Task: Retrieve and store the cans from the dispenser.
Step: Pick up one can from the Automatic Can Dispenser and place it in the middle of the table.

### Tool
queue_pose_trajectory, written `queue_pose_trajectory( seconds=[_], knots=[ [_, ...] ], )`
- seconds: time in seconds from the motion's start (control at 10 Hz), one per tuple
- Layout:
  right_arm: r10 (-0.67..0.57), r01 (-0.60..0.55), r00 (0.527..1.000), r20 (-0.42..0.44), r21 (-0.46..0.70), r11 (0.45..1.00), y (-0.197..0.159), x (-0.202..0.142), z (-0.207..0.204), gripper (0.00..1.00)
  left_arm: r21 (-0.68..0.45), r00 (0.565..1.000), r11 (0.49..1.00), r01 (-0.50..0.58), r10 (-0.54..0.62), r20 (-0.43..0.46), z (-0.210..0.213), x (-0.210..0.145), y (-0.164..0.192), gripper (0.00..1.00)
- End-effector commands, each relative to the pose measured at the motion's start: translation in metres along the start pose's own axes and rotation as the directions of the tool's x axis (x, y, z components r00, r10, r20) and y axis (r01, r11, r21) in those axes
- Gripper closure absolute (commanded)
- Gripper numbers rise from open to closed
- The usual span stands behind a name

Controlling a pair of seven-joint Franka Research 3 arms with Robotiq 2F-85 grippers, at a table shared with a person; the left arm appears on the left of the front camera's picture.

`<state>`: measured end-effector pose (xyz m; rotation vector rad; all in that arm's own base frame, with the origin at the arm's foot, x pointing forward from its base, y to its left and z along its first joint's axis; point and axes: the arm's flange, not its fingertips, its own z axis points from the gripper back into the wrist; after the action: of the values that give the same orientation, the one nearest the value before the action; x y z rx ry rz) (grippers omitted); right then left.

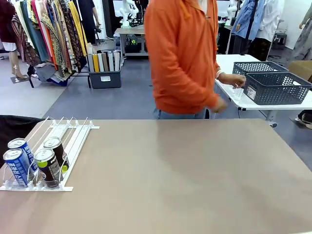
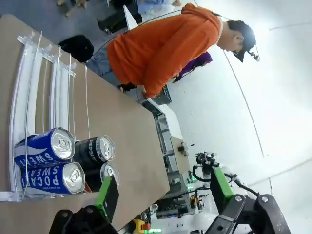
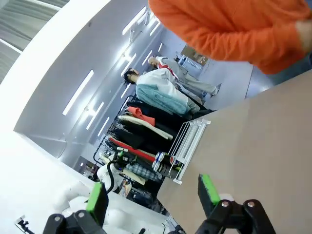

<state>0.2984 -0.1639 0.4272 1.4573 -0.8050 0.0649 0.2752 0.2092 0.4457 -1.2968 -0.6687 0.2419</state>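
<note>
4 cans upright, nr end of dispenser

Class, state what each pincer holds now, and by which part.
Nothing is held. The left pincer stands open, clear of the cans; the right pincer is open over the table.

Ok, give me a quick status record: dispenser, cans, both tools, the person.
dispenser: white rail rack, left side of the table
cans: four, upright at the rack's near end
blue-and-white cans: two, in a left lane
dark cans: two, in the lane to their right
left tool: open, empty, near the cans
right tool: open, empty, over bare tabletop
person: orange top, turned to a side table, hand at the grey baskets
</note>
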Motion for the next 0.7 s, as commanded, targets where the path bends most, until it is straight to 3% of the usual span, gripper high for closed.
queue_pose_trajectory(
  seconds=[0.0,0.5,0.6],
  knots=[
    [0.015,-0.015,1.000,-0.019,0.004,1.000,0.018,0.007,-0.007,0.00,-0.017,0.997,0.999,0.041,-0.042,-0.057,-0.012,-0.002,-0.022,0.00],
    [0.015,-0.015,1.000,-0.019,0.004,1.000,0.018,0.007,-0.007,0.00,-0.002,0.997,0.999,0.037,-0.037,-0.071,-0.015,-0.003,-0.021,0.00],
    [0.015,-0.015,1.000,-0.019,0.004,1.000,0.018,0.007,-0.007,0.00,0.109,0.987,0.992,0.067,-0.050,-0.152,-0.022,-0.003,-0.034,0.00]
  ],
)
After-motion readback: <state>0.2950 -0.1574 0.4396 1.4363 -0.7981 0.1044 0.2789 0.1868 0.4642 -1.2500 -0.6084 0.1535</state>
